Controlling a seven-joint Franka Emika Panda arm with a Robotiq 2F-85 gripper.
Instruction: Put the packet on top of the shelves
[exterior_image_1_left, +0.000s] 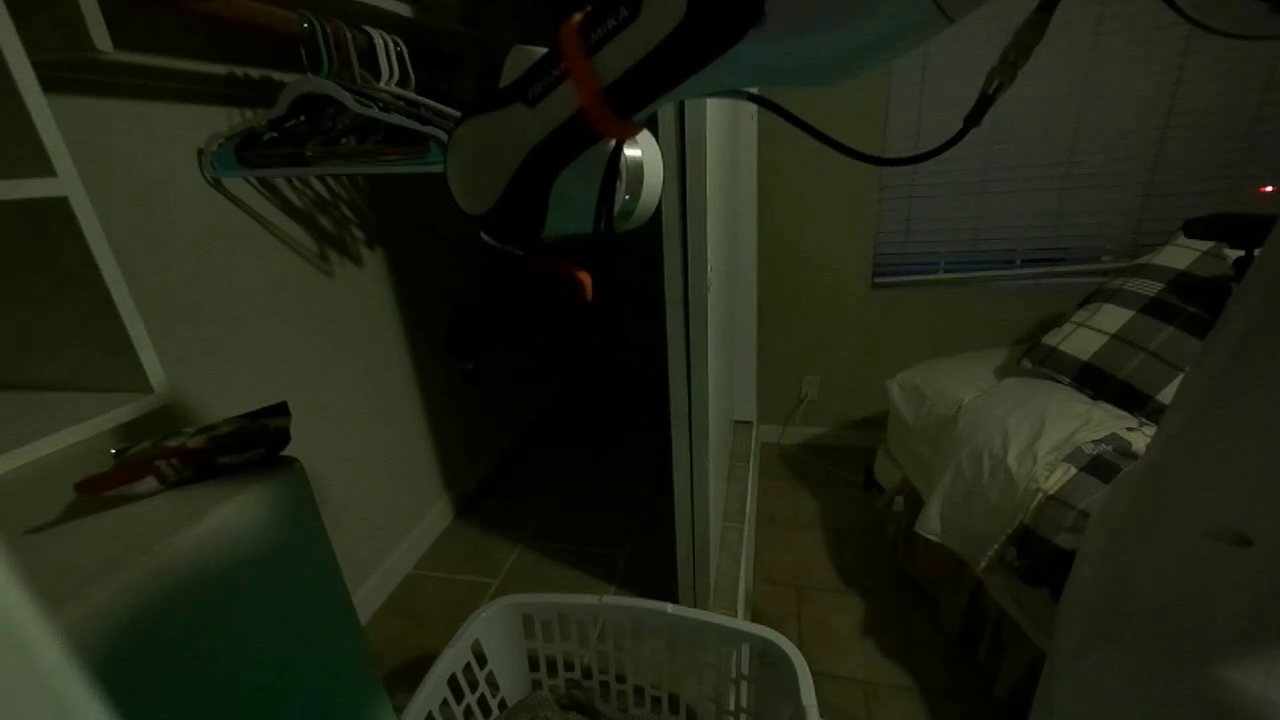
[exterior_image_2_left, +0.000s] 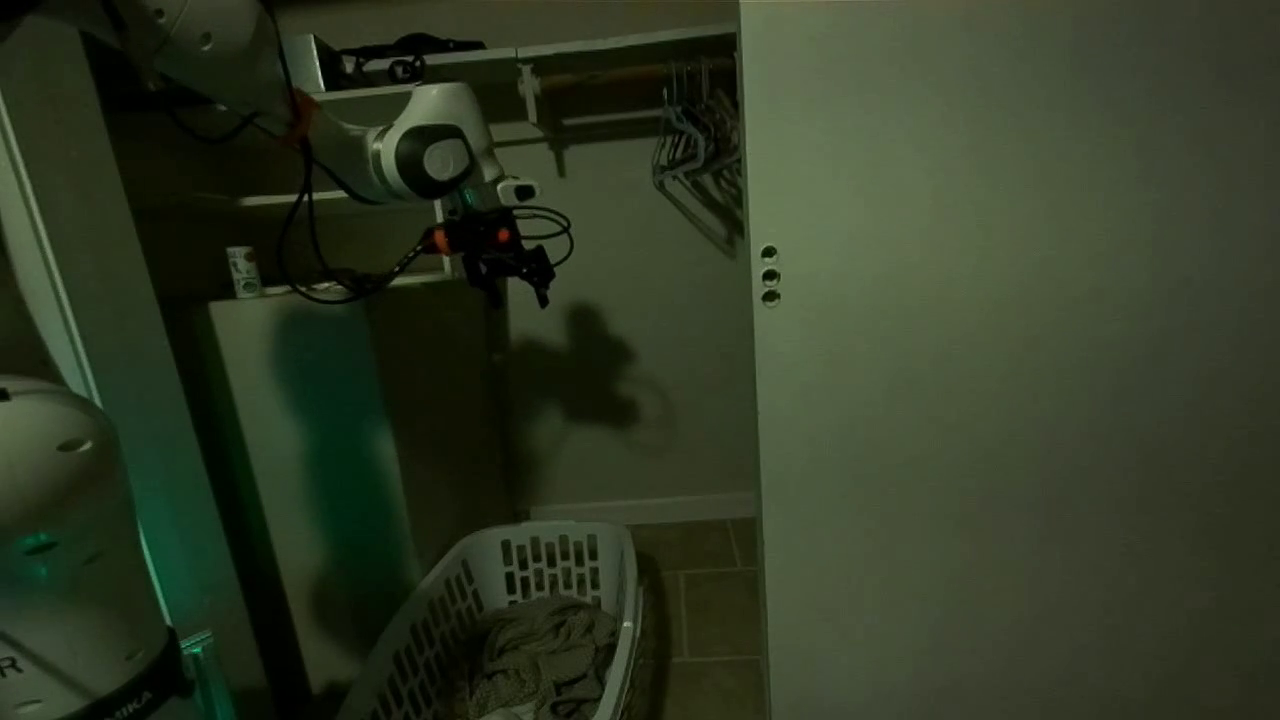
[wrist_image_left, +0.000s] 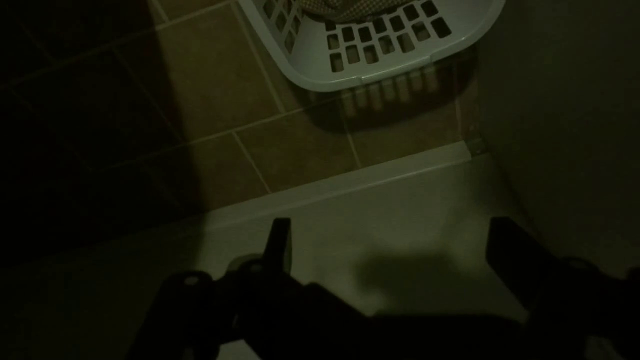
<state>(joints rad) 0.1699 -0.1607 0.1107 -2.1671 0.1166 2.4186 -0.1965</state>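
The packet (exterior_image_1_left: 205, 448), dark with red and pale markings, lies on the flat top of the pale green cabinet (exterior_image_1_left: 230, 560), near its corner. Behind it at the left rise the white frames of the shelves (exterior_image_1_left: 112, 282). In an exterior view the arm covers part of those shelves (exterior_image_2_left: 310, 199); I cannot make out the packet there. My gripper (exterior_image_2_left: 520, 292) hangs in the air to the right of the cabinet, apart from the packet. Its fingers stand wide apart in the wrist view, with only the wall behind the gap. Deep shadow hides the gripper in an exterior view.
Below stands a white laundry basket (exterior_image_2_left: 580, 528) with cloth inside. Hangers (exterior_image_1_left: 330, 130) hang from a rail beside the arm. A can (exterior_image_2_left: 243, 272) stands on the cabinet. Dark items (exterior_image_2_left: 410, 50) lie on a high board. A large door panel (exterior_image_2_left: 1000, 300) borders the closet.
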